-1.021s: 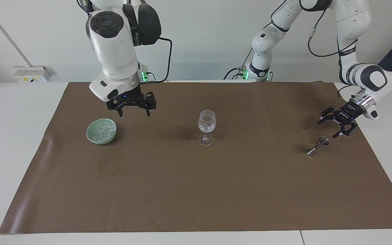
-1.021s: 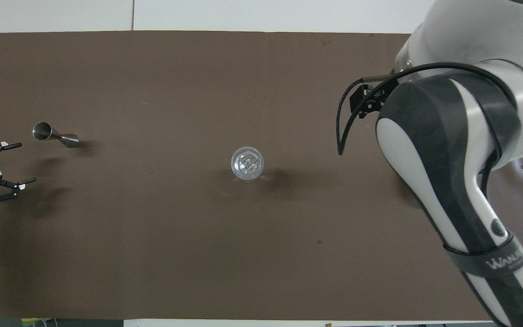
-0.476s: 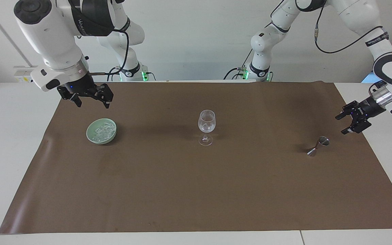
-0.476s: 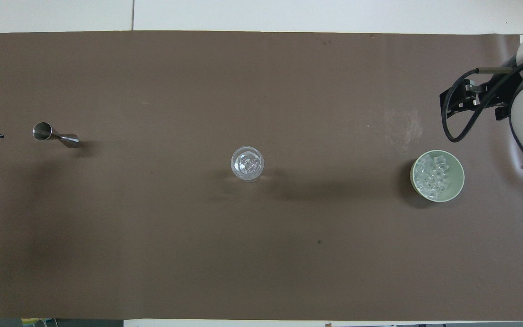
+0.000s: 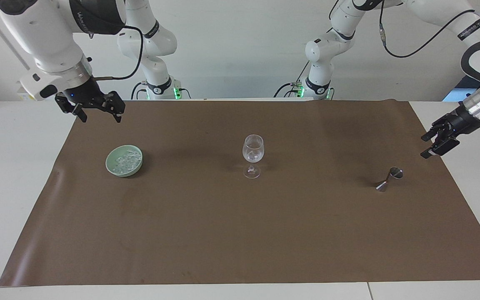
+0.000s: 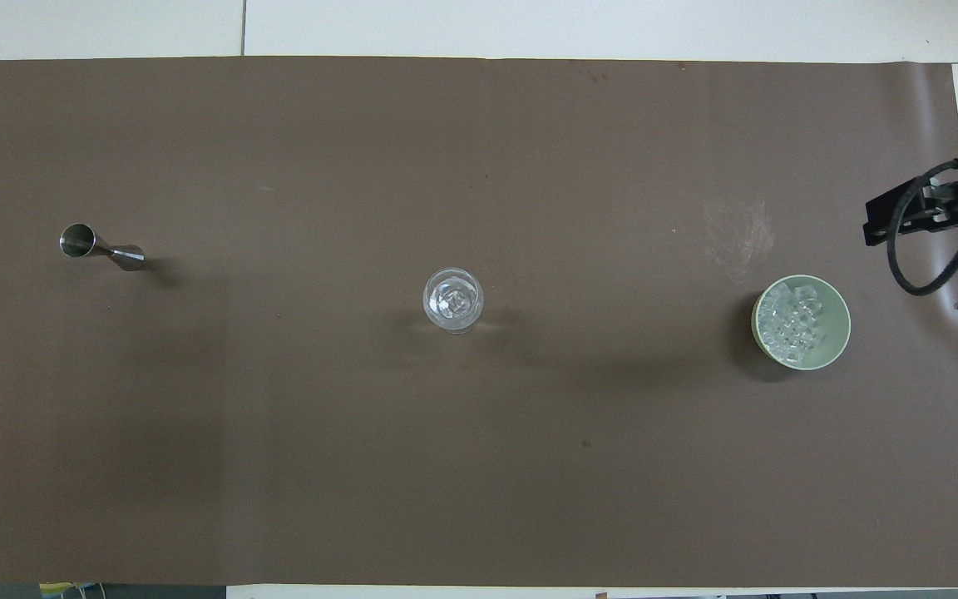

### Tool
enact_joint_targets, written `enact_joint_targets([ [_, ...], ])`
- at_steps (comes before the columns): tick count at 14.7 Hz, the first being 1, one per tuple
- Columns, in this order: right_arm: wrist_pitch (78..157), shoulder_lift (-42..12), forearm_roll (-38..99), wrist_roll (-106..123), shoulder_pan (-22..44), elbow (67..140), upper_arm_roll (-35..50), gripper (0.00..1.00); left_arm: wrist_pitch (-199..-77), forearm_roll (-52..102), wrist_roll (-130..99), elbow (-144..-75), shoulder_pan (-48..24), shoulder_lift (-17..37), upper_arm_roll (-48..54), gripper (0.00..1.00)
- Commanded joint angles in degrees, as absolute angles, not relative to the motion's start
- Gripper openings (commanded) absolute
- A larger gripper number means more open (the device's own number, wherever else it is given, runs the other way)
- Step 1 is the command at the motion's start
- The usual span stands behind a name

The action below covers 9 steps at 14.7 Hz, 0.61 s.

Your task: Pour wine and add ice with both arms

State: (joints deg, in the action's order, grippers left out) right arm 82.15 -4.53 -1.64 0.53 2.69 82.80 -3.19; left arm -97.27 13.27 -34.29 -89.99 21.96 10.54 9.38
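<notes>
The right tool, its fingers spread wide and holding nothing, is hanging over the edge of the brown mat at the right arm's end of the desk. A second ago it was already high up near the pale green bowl; now it is pulling up and away from the wine glass. The left tool, also wide and empty, is drawing off past the mat's edge at the left arm's end, leaving the steel jigger it was hovering above.

The wine glass is standing upright at the middle of the mat, with clear chunks of ice already showing in it. More ice is lying in the bowl, well apart from the glass toward the right arm's end. The jigger is standing upright, well apart from the glass toward the left arm's end.

Both arms retreating empty suggests the pouring and icing are done.
</notes>
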Motion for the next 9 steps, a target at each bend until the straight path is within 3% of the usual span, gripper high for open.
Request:
enact_joint_targets([
  [1, 84.19, 0.87, -1.06, 3.51, 2.02, 91.47, -3.87, 1.0, -96.06, 6.26, -34.54, -90.26, 13.56, 6.78, 7.03, 1.0],
  [9, 85.52, 2.37, -1.06, 4.74, 1.5, 95.36, -3.87, 1.0, -97.38, 2.81, -33.58, -92.1, 3.78, 4.4, 4.84, 1.0],
])
